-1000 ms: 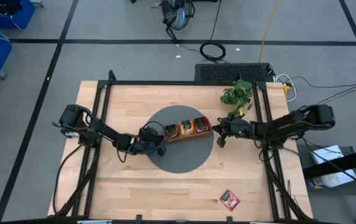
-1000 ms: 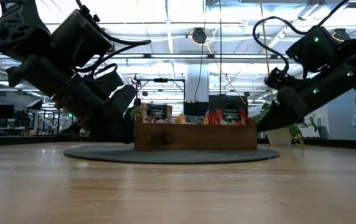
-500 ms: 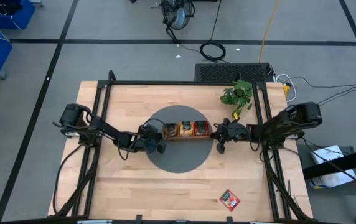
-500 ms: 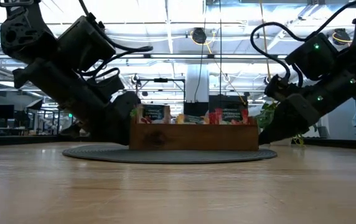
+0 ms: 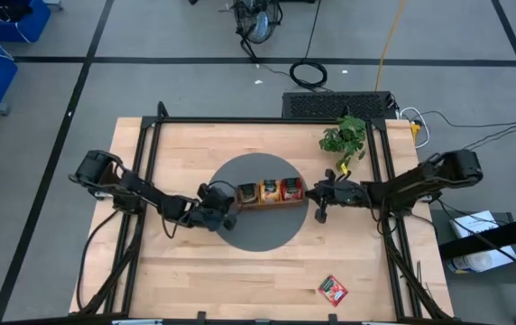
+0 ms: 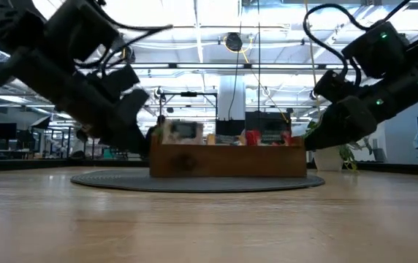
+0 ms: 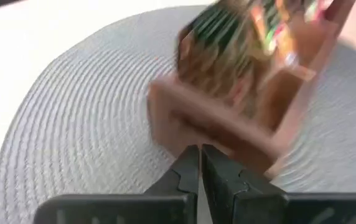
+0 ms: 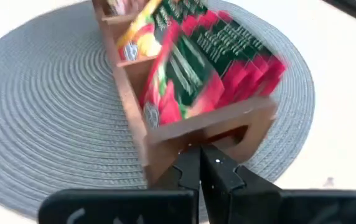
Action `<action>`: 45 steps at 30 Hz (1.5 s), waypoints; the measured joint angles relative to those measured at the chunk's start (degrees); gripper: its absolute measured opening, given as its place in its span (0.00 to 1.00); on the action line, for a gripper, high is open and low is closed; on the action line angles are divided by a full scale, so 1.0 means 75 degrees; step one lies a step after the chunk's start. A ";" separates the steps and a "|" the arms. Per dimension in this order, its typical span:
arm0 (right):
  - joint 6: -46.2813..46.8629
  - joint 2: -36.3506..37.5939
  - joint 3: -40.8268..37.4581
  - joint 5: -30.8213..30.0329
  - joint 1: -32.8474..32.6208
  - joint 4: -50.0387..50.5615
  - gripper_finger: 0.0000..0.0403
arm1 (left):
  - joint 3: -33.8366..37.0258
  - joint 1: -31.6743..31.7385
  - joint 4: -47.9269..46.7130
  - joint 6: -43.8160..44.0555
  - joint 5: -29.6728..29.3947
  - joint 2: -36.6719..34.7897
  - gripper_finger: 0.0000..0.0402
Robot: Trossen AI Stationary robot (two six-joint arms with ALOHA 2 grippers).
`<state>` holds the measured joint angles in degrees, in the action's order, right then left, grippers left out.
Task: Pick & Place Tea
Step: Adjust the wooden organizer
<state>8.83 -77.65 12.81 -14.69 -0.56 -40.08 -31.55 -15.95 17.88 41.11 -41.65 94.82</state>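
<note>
On the left side of the table (image 5: 177, 271) the left gripper (image 5: 226, 217) sits low at the left end of the wooden tray (image 5: 268, 192), its fingers pressed together with nothing between them; in the left wrist view the closed tips are just before the end wall of the tray. The tray lies on the round grey mat (image 5: 258, 230) in the middle of the table, and its three compartments already hold tea sachets (image 8: 221, 62): dark green ones at the left, orange ones in the middle, red ones at the right. At the right end of the tray the right gripper (image 5: 321, 204) is also fully closed and empty, its tips very near the wall or touching it. I judge the task nearly done; what is left is one red sachet (image 5: 333, 289) lying alone near the front right edge of the table, well apart from the tray. The print on the sachets is too blurred to read.
</note>
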 joint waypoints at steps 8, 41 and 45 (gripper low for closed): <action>0.0422 0.0865 -0.0014 -0.0087 -0.0924 0.0799 0.00 | -0.0006 -0.0850 0.0069 -0.0014 0.0761 -0.0461 0.06; 0.1786 0.0393 -0.0025 -0.1174 -0.1871 0.0460 0.00 | 0.0000 -0.0970 0.0006 0.0852 0.1230 -0.0529 0.06; 0.1695 -0.0159 -0.0031 -0.1035 -0.1891 -0.0214 0.00 | 0.0012 -0.0674 -0.0046 0.0724 0.1357 -0.0529 0.06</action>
<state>21.54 -78.84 12.58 -22.45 -14.74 -41.69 -31.46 -21.00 17.53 46.55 -31.47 90.85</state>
